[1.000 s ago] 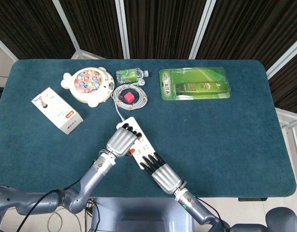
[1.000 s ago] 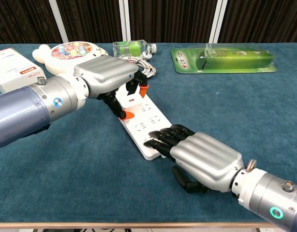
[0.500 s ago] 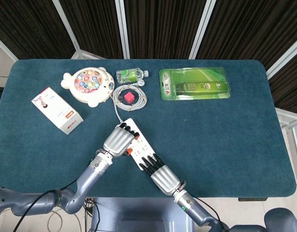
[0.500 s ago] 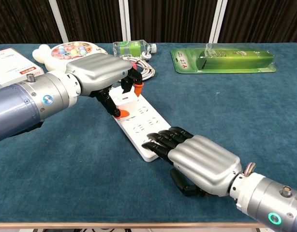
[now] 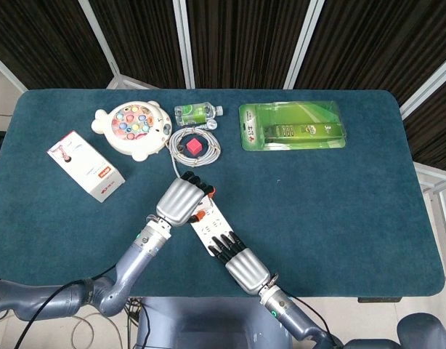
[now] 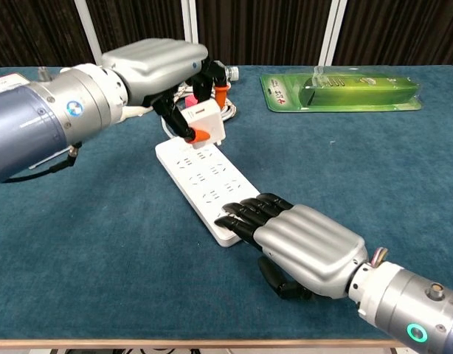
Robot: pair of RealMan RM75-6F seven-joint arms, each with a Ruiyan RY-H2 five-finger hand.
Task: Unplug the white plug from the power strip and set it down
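Note:
The white power strip (image 6: 199,178) lies slantwise on the blue table, also visible as the strip (image 5: 214,225) in the head view. My left hand (image 6: 154,63) pinches the white plug (image 6: 206,118) and holds it lifted just above the strip's far end, its prongs clear of the sockets. In the head view the left hand (image 5: 180,201) covers most of the plug. My right hand (image 6: 308,247) lies palm down, its fingertips (image 6: 237,212) pressing on the strip's near end; the head view shows this right hand (image 5: 241,266) at the front edge.
A coiled white cable (image 5: 196,143) with a pink cube (image 5: 193,146) sits behind the strip. Further back are a fishing toy (image 5: 134,125), a small bottle (image 5: 196,112) and a green blister pack (image 5: 292,126). A white box (image 5: 86,166) lies at the left.
My left hand has risen and moved back with the white plug, pulling it out of the strip. The strip has shifted slightly; my right hand stays pressing on its near end.

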